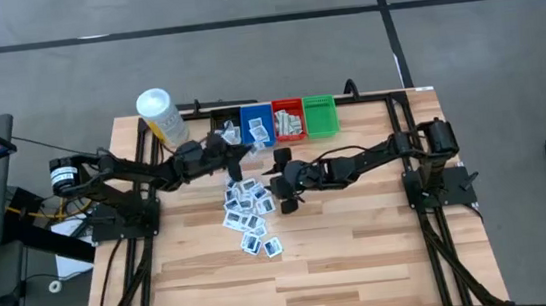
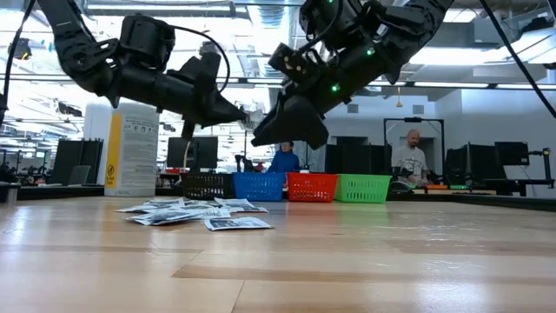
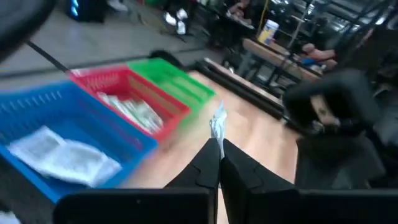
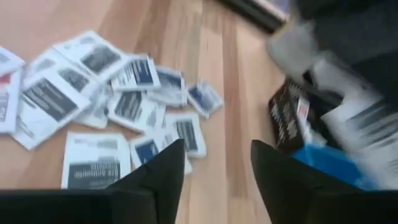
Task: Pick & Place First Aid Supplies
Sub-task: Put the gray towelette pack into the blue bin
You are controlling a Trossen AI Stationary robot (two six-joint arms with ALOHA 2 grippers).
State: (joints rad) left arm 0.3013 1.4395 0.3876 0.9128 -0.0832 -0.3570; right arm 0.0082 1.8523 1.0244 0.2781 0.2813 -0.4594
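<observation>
Left gripper point(image 3: 219, 163): we pinch a packet point(image 3: 217, 124) between closed fingers, raised near the blue bin point(image 3: 74, 118), likely for dropping in. Right gripper point(image 4: 214, 165) hangs with fingers apart over the pile point(image 4: 93, 93), ready for another pick.

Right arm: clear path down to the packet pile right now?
Probably yes. The right gripper is open and empty, hanging just above the packet pile with only bare table between. The left gripper is shut on one packet near the blue bin, off to the side.
</observation>
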